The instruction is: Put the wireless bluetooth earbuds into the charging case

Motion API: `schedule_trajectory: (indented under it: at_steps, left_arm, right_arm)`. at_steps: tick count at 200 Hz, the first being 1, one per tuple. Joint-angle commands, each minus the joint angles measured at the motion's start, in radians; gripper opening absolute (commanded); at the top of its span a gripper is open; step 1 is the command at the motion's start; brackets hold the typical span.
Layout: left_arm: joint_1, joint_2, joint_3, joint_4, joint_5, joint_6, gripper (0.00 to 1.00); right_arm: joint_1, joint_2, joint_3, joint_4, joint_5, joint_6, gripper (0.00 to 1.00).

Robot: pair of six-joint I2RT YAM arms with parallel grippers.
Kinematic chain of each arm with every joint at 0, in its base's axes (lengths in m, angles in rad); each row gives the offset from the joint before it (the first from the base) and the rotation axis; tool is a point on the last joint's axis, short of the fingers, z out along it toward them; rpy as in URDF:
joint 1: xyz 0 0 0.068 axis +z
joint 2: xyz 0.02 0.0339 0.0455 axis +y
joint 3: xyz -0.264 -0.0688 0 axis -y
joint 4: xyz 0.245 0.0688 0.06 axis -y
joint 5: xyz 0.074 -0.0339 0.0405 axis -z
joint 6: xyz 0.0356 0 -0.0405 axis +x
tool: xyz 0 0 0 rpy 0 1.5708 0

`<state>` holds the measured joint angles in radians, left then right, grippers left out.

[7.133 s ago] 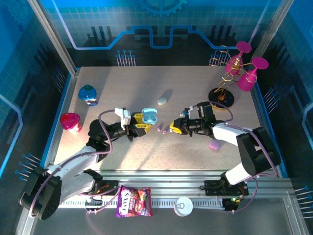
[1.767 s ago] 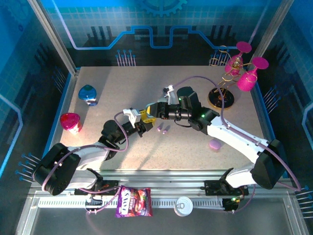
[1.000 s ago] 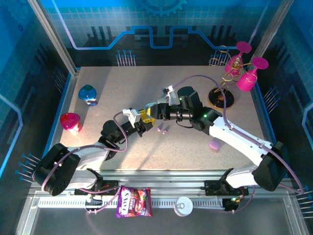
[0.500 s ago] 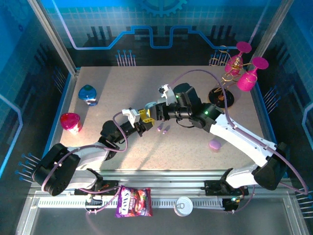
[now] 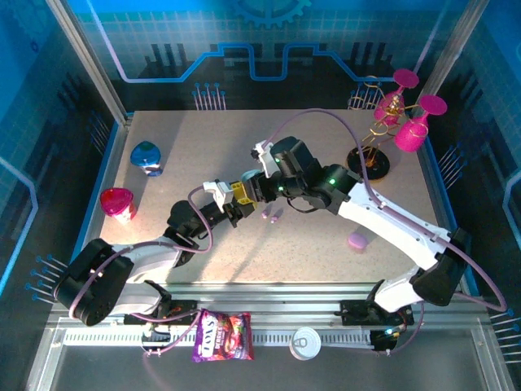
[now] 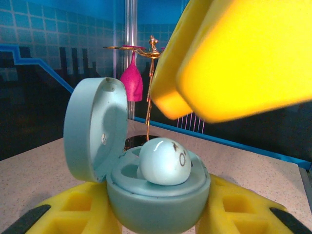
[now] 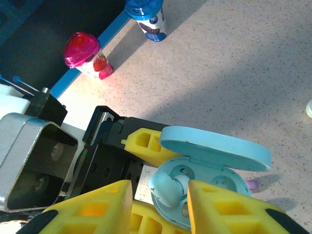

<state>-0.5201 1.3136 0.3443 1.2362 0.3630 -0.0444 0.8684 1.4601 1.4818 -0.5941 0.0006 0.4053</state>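
Observation:
My left gripper [image 6: 156, 215] [image 5: 238, 204] is shut on a light blue charging case [image 6: 156, 195] [image 7: 214, 146], lid open and upright. A light blue earbud [image 6: 163, 161] [image 7: 168, 187] rests tilted in one of the case's sockets, standing proud of it. The other socket [image 7: 222, 183] is bare. My right gripper [image 7: 161, 197] [image 5: 254, 186] hovers just over the case, open, with its yellow fingers [image 7: 97, 207] on either side of the earbud and a gap on the left side. Two purple earbuds [image 5: 270, 217] lie on the table just right of the case.
A purple case [image 5: 356, 241] lies at the right front. A blue lidded cup [image 5: 145, 156] and a pink one [image 5: 118, 204] stand at the left. A gold rack with pink glasses [image 5: 399, 114] stands back right. A candy bag [image 5: 222, 336] and a white lid [image 5: 307, 342] lie on the near rail.
My right arm has swung left and come over the case held by the left gripper, its jaws a little wider. The left arm has moved down and sideways a little.

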Motion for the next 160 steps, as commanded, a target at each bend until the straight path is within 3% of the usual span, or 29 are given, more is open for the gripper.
schedule_trajectory:
  at_steps: [1, 85, 160]
  left_arm:
    - [-0.008, -0.001, 0.024, 0.033, 0.005, 0.023, 0.32]
    - [-0.009, -0.007, 0.02, 0.032, 0.005, 0.025, 0.32]
    - [-0.009, -0.017, 0.016, 0.027, 0.009, 0.026, 0.32]
  right_arm:
    - [0.019, 0.02, 0.045, -0.053, 0.035, -0.038, 0.33]
    - [0.024, 0.057, 0.064, -0.067, 0.011, -0.048, 0.31]
    - [0.011, 0.063, 0.068, -0.081, 0.019, -0.011, 0.17]
